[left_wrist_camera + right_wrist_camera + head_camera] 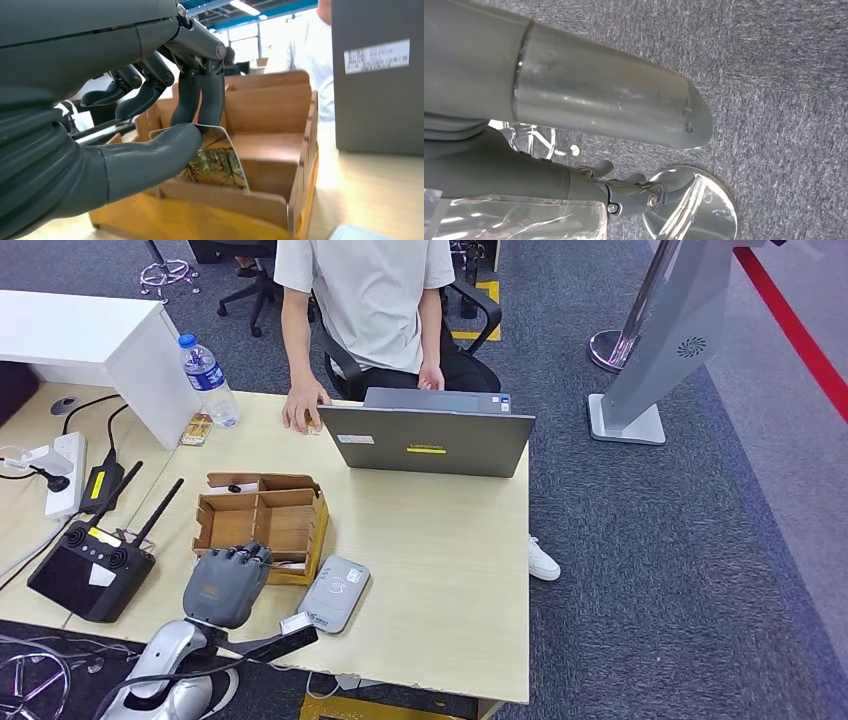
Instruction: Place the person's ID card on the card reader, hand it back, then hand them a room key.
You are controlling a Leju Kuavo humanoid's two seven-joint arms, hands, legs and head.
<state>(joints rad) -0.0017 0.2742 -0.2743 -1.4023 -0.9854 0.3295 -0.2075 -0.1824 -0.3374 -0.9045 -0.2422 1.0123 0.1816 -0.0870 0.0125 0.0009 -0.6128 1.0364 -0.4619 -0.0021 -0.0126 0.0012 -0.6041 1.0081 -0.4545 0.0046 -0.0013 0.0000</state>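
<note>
Room key (216, 162) pinched in left hand (150, 125), apparently inside wooden box (270, 107)

Desk count from my station

I count one laptop (428, 438), one card reader (335, 593), one wooden organizer box (264, 523), one picture-printed card (216, 161) pinched in my left hand (224, 585), one water bottle (208, 379), one black antenna controller (92, 568), one power strip (64, 472), and one seated person (366, 310).
</note>
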